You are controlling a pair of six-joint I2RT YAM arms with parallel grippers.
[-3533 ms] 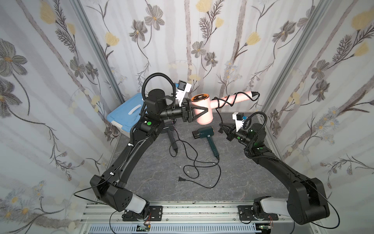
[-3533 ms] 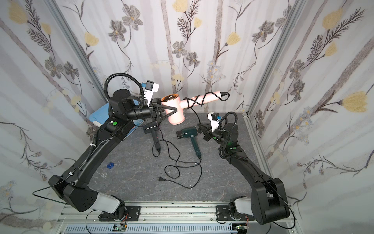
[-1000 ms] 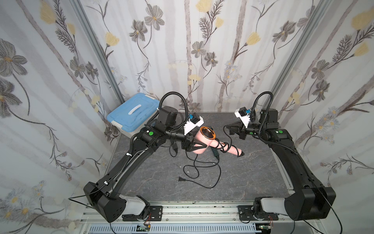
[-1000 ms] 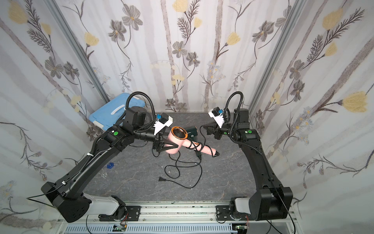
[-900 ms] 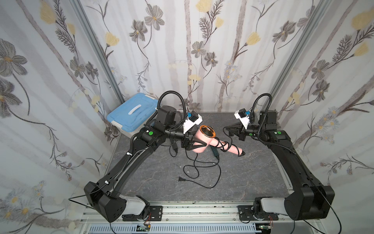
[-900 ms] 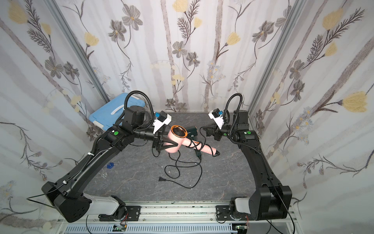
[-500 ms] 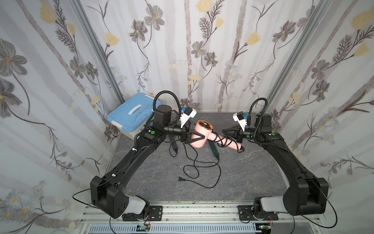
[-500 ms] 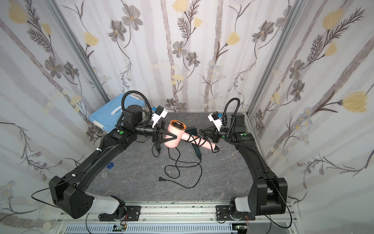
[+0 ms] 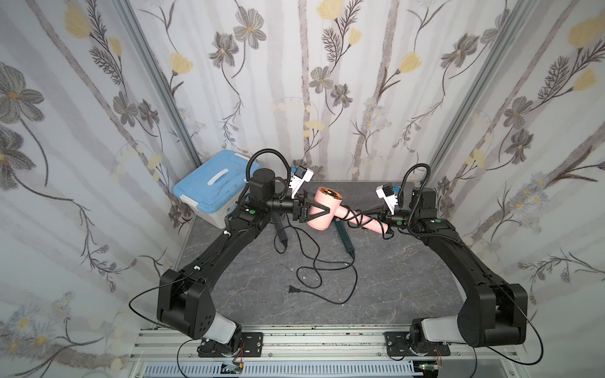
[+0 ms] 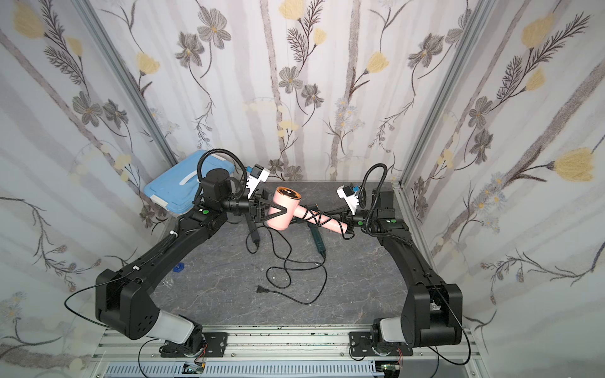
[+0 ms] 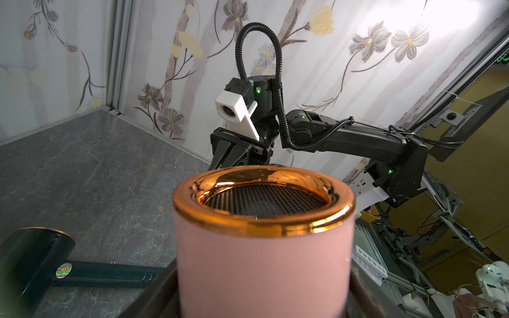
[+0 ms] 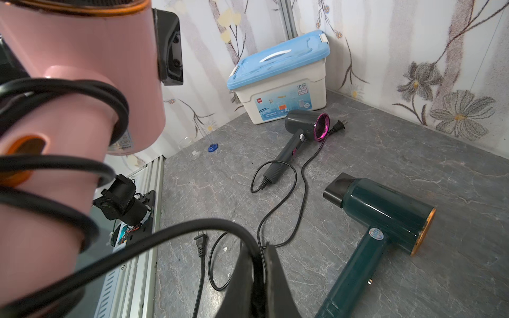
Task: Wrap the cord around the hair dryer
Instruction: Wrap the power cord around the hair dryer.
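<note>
left arm (image 9: pixel 212 258): matte black, green dot | wrist camera mount (image 9: pixel 300 178): white | cable hose (image 9: pixel 265 151): black corrugated

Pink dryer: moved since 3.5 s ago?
Yes. The pink dryer has dropped in frame, off the back wall, now hiding the head of the green dryer.

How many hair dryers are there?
3. The pink dryer is held up in the left claw, the green dryer lies on the table, and the grey dryer lies by the blue box. None seems hidden.
</note>
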